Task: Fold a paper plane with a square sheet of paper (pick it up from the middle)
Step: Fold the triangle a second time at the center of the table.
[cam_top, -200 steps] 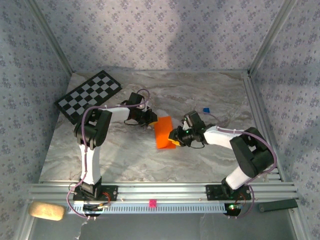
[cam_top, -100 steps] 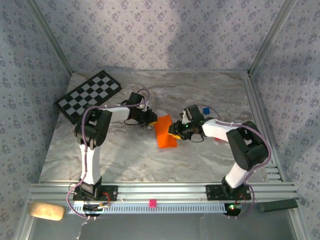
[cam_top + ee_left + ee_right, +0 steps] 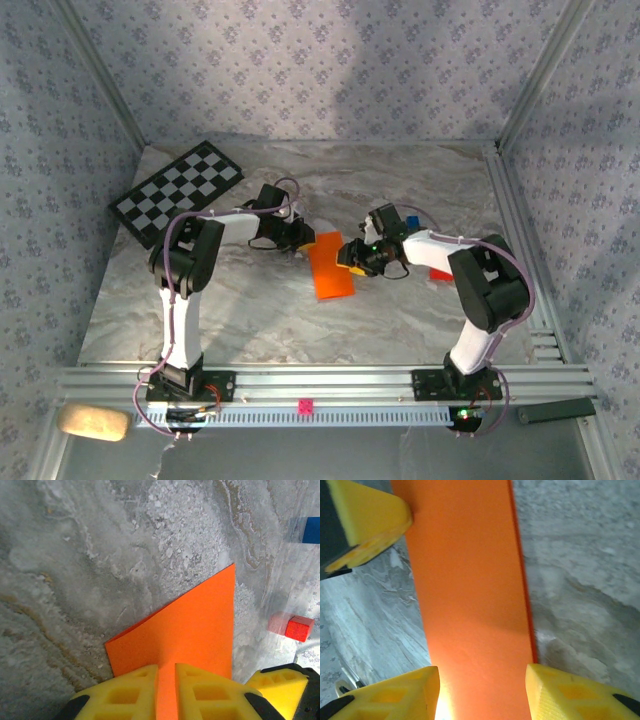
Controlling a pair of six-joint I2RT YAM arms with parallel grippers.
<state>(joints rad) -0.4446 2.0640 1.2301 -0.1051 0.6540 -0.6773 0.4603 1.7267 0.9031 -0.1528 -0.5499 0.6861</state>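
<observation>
Top external view, biggest first: how does the orange sheet of paper (image 3: 332, 268) lie on the counter (image 3: 250, 320)?

Folded to a strip between both arms, long axis near-to-far, no nose formed yet. The left pincer (image 3: 303, 240) is resting, slightly open, on its far end. The right pincer (image 3: 349, 260) stands apart, astride the opposite edge.

Whose move is the next crease?

Likely the right's. The strip runs straight ahead between its fingers (image 3: 395, 695).

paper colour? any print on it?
The paper is bright orange, plain, no print. It shows best in the left wrist view.
</observation>
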